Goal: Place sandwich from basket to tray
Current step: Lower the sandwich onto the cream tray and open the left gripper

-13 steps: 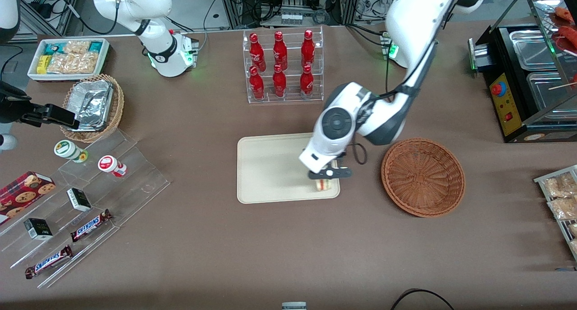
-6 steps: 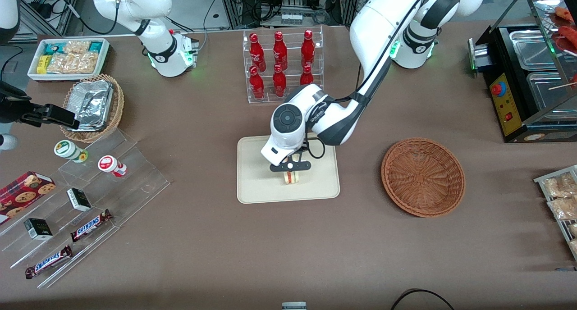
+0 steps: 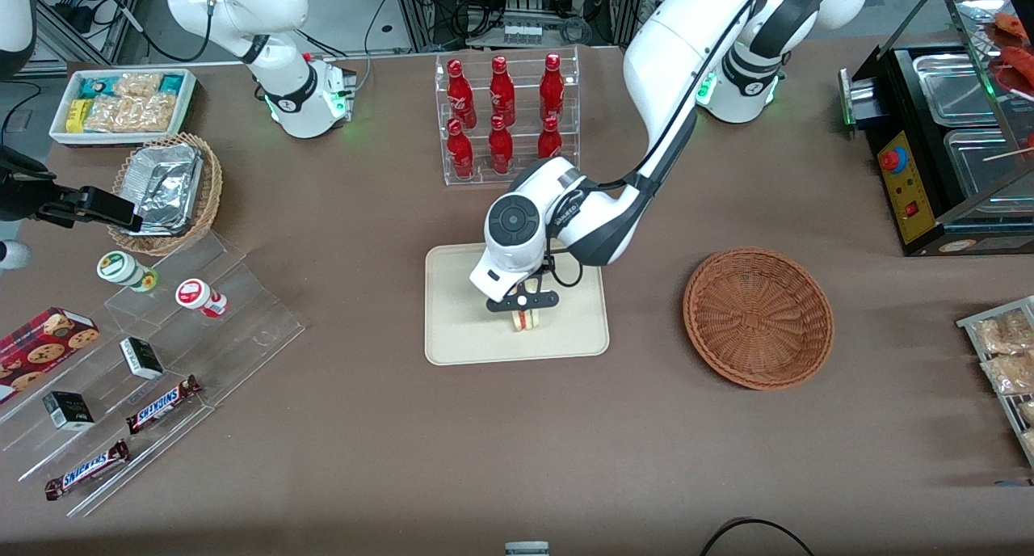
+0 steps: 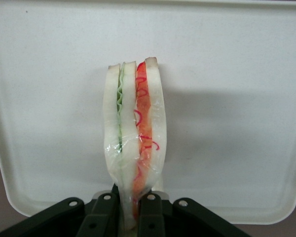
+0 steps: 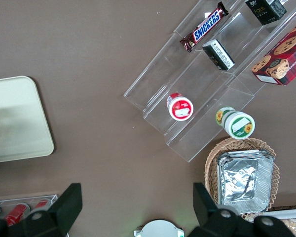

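**Caller:** Brown cloth is spread across the whole table (image 3: 339,427), and at its middle the flat cream-beige rectangular tray with the low rim (image 3: 456,330) is laid out, with the rack of red bottles (image 3: 505,120) farther from the front camera.

**Analyst:** And the left arm's black two-finger gripper (image 3: 522,301) is seen hanging over that tray. It is closed on the small triangular sandwich of pale white bread (image 3: 525,320), pinched across the slices.

**Caller:** That is confirmed at the wrist: the wrapped sandwich (image 4: 135,138) is clamped at one end between the fingers (image 4: 150,210), green filling on one side, red on the other.

**Analyst:** So the sandwich is carried on edge, its long axis running straight out from the gripper (image 4: 133,217), with the tray (image 4: 237,74) as the backdrop everywhere around it.

**Caller:** Whether it is touching the tray cannot be told.

**Analyst:** The round reddish-brown wicker basket (image 3: 758,318) is left empty, well apart toward the working arm's end. Only a lowering, if needed, and a release are judged to be left, and no topple onto a flat face is to be expected.
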